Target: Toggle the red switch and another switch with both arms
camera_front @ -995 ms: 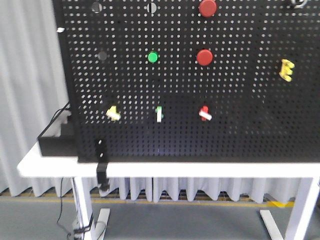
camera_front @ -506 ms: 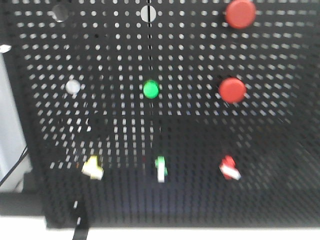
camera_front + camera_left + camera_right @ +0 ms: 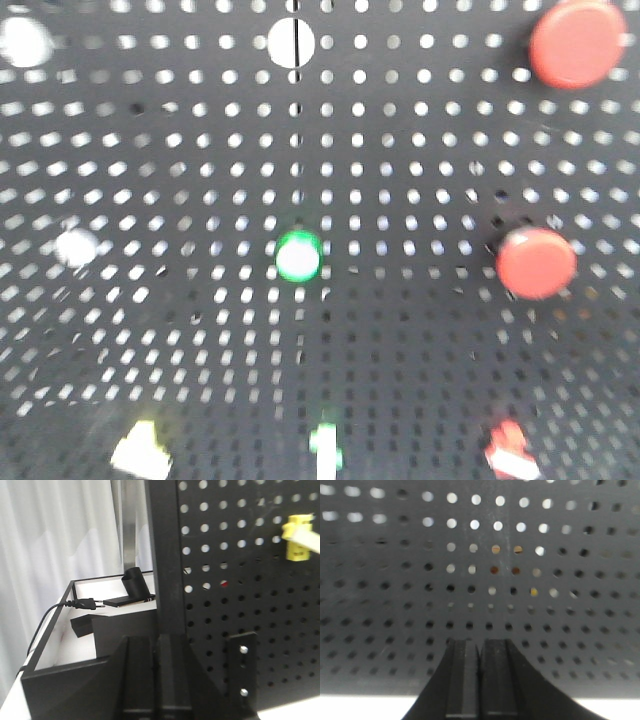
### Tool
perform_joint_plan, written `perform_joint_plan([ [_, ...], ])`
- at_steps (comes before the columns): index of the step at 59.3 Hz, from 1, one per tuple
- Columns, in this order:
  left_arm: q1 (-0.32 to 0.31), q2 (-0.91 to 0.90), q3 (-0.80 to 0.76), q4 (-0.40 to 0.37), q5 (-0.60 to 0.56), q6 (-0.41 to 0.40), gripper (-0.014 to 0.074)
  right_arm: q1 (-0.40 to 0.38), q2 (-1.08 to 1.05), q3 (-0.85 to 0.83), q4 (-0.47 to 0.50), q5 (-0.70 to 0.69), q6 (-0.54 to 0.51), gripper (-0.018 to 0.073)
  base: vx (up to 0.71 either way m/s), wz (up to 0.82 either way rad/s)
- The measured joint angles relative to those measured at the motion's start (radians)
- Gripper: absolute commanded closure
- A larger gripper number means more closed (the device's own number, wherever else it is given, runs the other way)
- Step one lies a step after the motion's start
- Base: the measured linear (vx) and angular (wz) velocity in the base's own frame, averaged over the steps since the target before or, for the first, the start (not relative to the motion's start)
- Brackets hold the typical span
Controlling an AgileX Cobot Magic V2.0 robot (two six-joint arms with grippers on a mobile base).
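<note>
The red switch [image 3: 510, 450], a small red lever with a white part, sits at the bottom right of the black pegboard [image 3: 400, 160] in the front view. A green switch [image 3: 325, 448] and a yellow switch [image 3: 140, 450] share its row. Neither gripper shows in that view. My left gripper [image 3: 156, 640] is shut and empty, in front of the board's left edge post, with the yellow switch [image 3: 298, 535] up and to its right. My right gripper [image 3: 480, 642] is shut and empty, facing a bare lower part of the pegboard [image 3: 545, 605]; no switch shows there.
Two large round red buttons [image 3: 578, 42] [image 3: 536, 262] and a green round button [image 3: 298, 257] stand out from the board above the switches. Left of the board lies a black-walled box [image 3: 55, 670] with a power plug [image 3: 85, 603]. A bolted bracket [image 3: 242, 670] holds the board's foot.
The front view has closed in on the pegboard: table and floor have left the frame, and the switches have slid to the bottom edge.
</note>
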Motion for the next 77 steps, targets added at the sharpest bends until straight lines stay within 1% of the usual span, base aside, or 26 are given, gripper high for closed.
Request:
perform_joint_plan([
  [29, 0.000, 0.000, 0.000, 0.000, 0.000, 0.000, 0.0594, 0.000, 0.000, 0.000, 0.000, 0.000, 0.000, 0.0566, 0.02, 0.00],
  [43, 0.000, 0.000, 0.000, 0.000, 0.000, 0.000, 0.0594, 0.000, 0.000, 0.000, -0.027, 0.000, -0.021, 0.0566, 0.00, 0.00],
  [63, 0.000, 0.000, 0.000, 0.000, 0.000, 0.000, 0.0594, 0.000, 0.000, 0.000, -0.027, 0.000, -0.025, 0.0566, 0.00, 0.00],
  [68, 0.000, 0.000, 0.000, 0.000, 0.000, 0.000, 0.0594, 0.000, 0.000, 0.000, -0.010, -0.004, -0.016, 0.0566, 0.00, 0.00],
  [77, 0.000, 0.000, 0.000, 0.000, 0.000, 0.000, 0.0594, 0.000, 0.000, 0.000, 0.058, -0.039, 0.008, 0.0566, 0.00, 0.00],
])
